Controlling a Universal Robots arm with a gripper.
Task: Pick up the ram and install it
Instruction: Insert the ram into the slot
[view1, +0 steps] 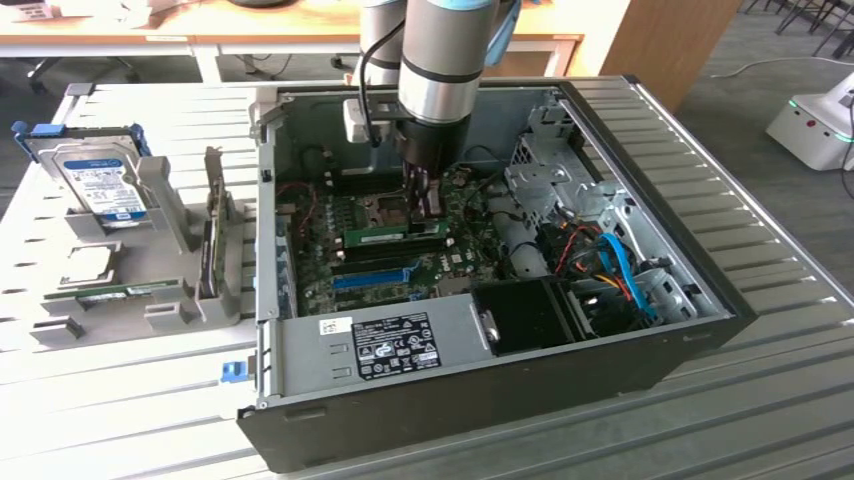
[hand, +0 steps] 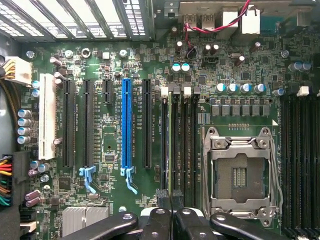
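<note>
The ram (hand: 170, 145) stands on edge in the bank of memory slots (hand: 191, 145) beside the empty CPU socket (hand: 240, 172). The wrist view shows it as a thin green line running along one slot. In the exterior view it shows as a long green stick (view1: 394, 237) low inside the open computer case (view1: 534, 390), under the arm.

The gripper (hand: 171, 200) (view1: 430, 210) is clenched on the ram, its dark fingertips pinched close together over the upper edge. Whether the stick is fully seated I cannot tell.

I judge it light and stiff but brittle: a thin board that resists bending until it cracks, with smooth faces that could slide in a loose pinch. The safest hold is near the middle of the upper edge, so the stick stays level and any push goes straight down.

Farther out are a blue expansion slot (hand: 126, 130), a second green stick (view1: 127, 292) on the rack and a hard drive (view1: 107, 185).
</note>
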